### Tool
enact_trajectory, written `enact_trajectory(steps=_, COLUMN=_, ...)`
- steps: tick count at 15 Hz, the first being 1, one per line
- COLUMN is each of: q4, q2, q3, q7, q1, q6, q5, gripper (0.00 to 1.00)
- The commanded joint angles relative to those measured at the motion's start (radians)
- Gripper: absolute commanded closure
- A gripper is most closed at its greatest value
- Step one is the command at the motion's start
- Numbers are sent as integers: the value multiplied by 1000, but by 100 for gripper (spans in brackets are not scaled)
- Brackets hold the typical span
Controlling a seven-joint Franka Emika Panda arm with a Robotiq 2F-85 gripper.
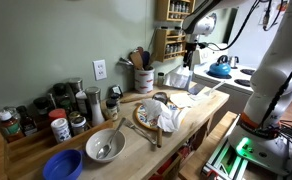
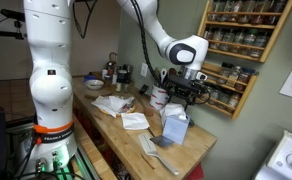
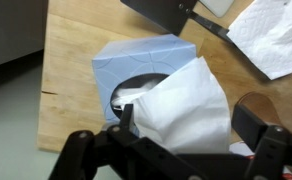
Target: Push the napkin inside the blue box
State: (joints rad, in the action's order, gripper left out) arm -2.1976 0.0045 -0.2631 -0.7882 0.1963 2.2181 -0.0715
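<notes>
- The blue box [image 3: 136, 62] stands on the wooden surface [image 3: 68, 60], near its edge; an exterior view [image 2: 174, 128] shows it towards the end of the counter.
- The napkin [image 3: 191, 105] sticks up out of the oval opening in the top of the box. Most of it is outside, and it bulges to one side.
- Just beside the box, in the wrist view, lie a black spatula [image 3: 176, 15] and a loose white paper towel [image 3: 278, 35]. Neither covers the opening.
- In an exterior view, another spatula [image 2: 156, 148] and flat white papers [image 2: 133, 120] lie on the surface near the box, and a spice rack [image 2: 241, 40] hangs on the wall behind it.
- Further along the counter are a blue bowl [image 1: 61, 165], a white bowl [image 1: 104, 146] with a spoon in it, and a utensil holder [image 1: 143, 78], the bowls well apart from the box, the holder close to it.
- The arm arches over the surface with its wrist turned down, so that the pincer [image 2: 182, 100] hangs directly above the napkin.
- In the wrist view the pincer [image 3: 186, 130] is spread wide, with one finger on either side of the napkin and nothing gripped.
</notes>
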Motion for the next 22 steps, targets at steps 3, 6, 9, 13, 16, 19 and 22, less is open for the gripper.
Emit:
enact_trajectory(steps=3, q4=14, q2=34, q3=13, q7=-82, q1=17, q6=18, q5=-55, gripper=24)
enact_trajectory(steps=6, q4=17, q2=44, q3=16, q7=-100, q1=19, q6=27, q5=-65, gripper=41)
enact_trajectory(steps=9, q4=20, q2=49, q3=18, q7=-102, q1=23, q6=34, q5=-68, gripper=39)
enact_trajectory(steps=13, q4=30, q2=54, q3=17, q7=-100, q1=31, q6=39, q5=-69, gripper=36)
enact_trajectory(steps=16, q4=33, q2=56, q3=19, q7=-104, q1=34, q6=48, q5=-71, gripper=64)
enact_trajectory(steps=19, q4=31, q2=54, q3=20, q7=-113, q1=35, q6=54, q5=-71, gripper=88)
enact_trajectory(steps=22, q4=30, q2=50, q3=20, q7=-119, q1=35, q6=47, q5=-69, gripper=100)
